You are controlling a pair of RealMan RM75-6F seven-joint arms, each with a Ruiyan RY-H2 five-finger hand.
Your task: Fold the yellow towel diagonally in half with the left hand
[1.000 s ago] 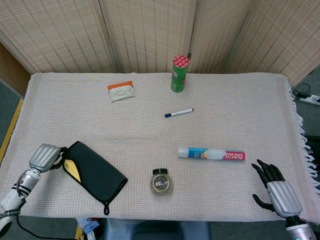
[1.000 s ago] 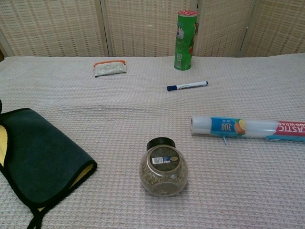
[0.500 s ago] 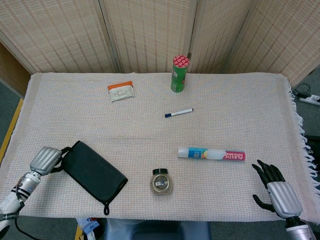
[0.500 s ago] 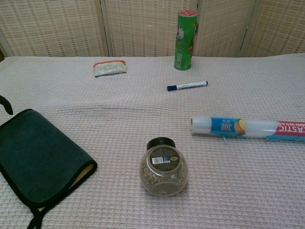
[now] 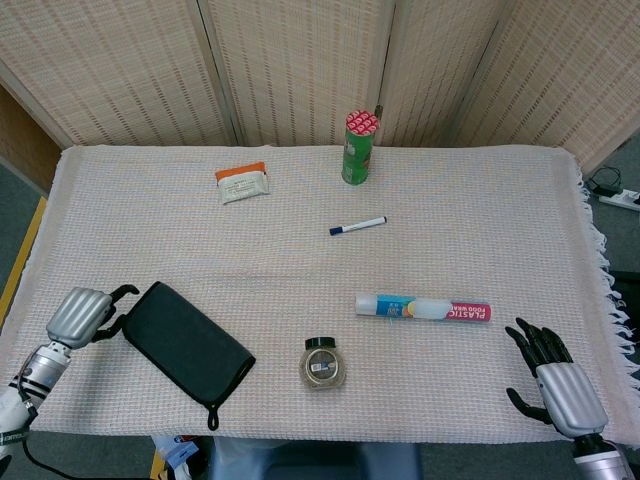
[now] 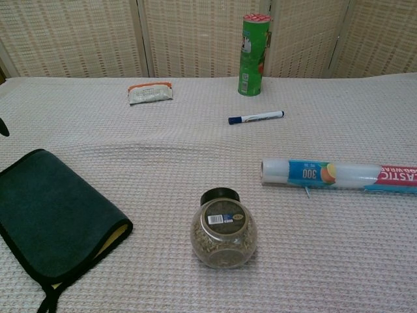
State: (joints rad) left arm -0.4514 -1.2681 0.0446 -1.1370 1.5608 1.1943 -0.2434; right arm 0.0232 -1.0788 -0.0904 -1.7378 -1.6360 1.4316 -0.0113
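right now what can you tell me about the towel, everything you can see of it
The towel lies folded flat near the table's front left edge, its dark green outer side up, edged with black binding. A sliver of yellow lining shows at its open right end, and a black loop trails off the front corner. It looks like soft, plush cloth. The left hand sits just beside it, fingers apart, not gripping it.

Item count on table:
- 1 folded dark green towel with yellow underside point(image 5: 188, 340)
- 1 round glass jar with black lid point(image 5: 322, 364)
- 1 plastic wrap roll point(image 5: 423, 308)
- 1 blue-capped white marker point(image 5: 357, 226)
- 1 green cylindrical can point(image 5: 358, 147)
- 1 white and orange packet point(image 5: 243, 183)
- 2 robot hands: left hand point(image 5: 82, 315), right hand point(image 5: 556, 385)
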